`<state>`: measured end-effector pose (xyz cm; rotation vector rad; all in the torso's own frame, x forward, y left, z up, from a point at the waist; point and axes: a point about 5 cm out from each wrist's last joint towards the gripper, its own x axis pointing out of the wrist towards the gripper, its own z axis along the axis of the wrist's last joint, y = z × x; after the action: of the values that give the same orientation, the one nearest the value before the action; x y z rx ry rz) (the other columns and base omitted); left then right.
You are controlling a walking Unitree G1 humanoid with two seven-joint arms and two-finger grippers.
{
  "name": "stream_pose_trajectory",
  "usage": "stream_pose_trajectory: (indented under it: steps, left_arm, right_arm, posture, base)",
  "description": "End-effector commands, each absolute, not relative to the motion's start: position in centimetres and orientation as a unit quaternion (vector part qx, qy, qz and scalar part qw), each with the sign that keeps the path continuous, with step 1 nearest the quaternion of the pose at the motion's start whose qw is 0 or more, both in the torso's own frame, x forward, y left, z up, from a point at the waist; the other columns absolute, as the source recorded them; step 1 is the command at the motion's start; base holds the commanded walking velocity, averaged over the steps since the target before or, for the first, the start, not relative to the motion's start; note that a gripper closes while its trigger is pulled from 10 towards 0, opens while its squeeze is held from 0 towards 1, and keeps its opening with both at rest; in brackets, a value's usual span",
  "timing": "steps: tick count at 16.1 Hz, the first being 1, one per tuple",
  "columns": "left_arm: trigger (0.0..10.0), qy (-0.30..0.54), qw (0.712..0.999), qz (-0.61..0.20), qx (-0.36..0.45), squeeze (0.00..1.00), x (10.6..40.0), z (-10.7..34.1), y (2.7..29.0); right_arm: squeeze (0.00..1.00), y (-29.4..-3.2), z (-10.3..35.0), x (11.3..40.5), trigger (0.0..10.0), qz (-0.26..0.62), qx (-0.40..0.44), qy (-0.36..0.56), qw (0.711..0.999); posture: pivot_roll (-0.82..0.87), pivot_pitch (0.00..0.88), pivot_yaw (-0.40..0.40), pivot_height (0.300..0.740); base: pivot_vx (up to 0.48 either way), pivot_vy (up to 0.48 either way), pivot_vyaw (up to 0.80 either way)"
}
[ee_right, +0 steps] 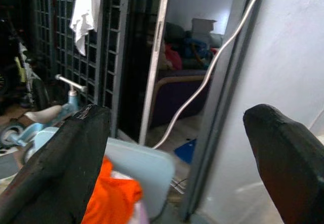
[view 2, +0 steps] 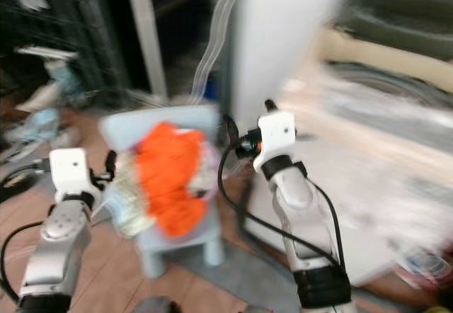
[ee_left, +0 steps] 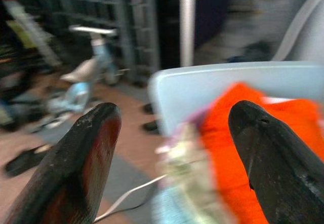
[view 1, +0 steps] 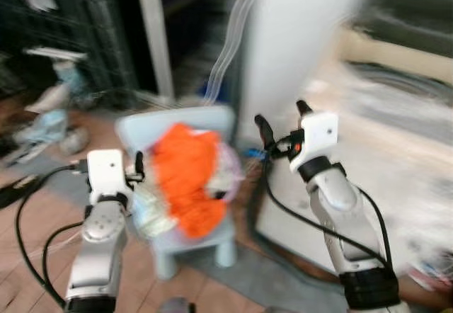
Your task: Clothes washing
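Head views blurred. Far left of frame: small pale blue child's tricycle [view 1: 49, 118] before a dark metal grille [view 1: 78, 37]. Lower left: left gripper [ee_left: 174, 133], fingers spread wide with nothing between them, just beside the laundry. Centre: small light blue plastic chair [view 1: 212, 246] on tiled floor, bearing a heap of clothes topped by a bright orange garment [view 1: 187, 178]. Right of centre: right gripper [view 1: 279, 125], raised, fingers parted, holding nothing, near a white appliance wall [view 1: 290, 37]. White cable [ee_right: 202, 87] hangs beside it.

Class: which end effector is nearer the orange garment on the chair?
Left. The left end effector sits right beside the orange garment; the right end effector is raised farther off, past the chair.
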<state>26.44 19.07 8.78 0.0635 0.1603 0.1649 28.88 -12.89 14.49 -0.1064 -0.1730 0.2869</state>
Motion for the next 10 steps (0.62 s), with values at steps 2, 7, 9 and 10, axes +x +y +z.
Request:
stream_pose_trajectory:
  steps: [2,7,9,10]
  left_arm:
    - [10.0,0.080,0.994,0.073,0.027,0.00,26.7,8.7,18.5]
    - [10.0,0.068,0.994,0.072,0.045,0.00,27.1,8.9,18.7]
    - [10.0,0.074,0.995,0.066,0.024,0.00,27.3,8.9,18.1]
    - [10.0,0.053,0.996,0.044,0.064,0.00,27.4,9.4,17.6]
  right_arm:
    - [0.00,-14.4,11.7,28.5,10.0,0.087,-0.057,-0.041,0.994]
    - [0.00,-15.7,9.2,28.1,10.0,0.001,-0.092,-0.009,0.996]
    - [0.00,-15.0,8.9,28.3,10.0,0.021,-0.110,0.001,0.994]
    - [0.00,-15.2,9.4,28.3,10.0,0.000,-0.106,-0.008,0.994]
  posture:
    - [-0.04,0.000,0.026,0.740]
    - [-0.04,0.000,0.040,0.740]
    - [-0.03,0.000,0.034,0.740]
    - [-0.03,0.000,0.033,0.740]
  base:
    - [0.000,0.000,0.76]
    - [0.000,0.000,0.00]
    - [0.000,0.000,0.00]
    - [0.000,0.000,0.00]
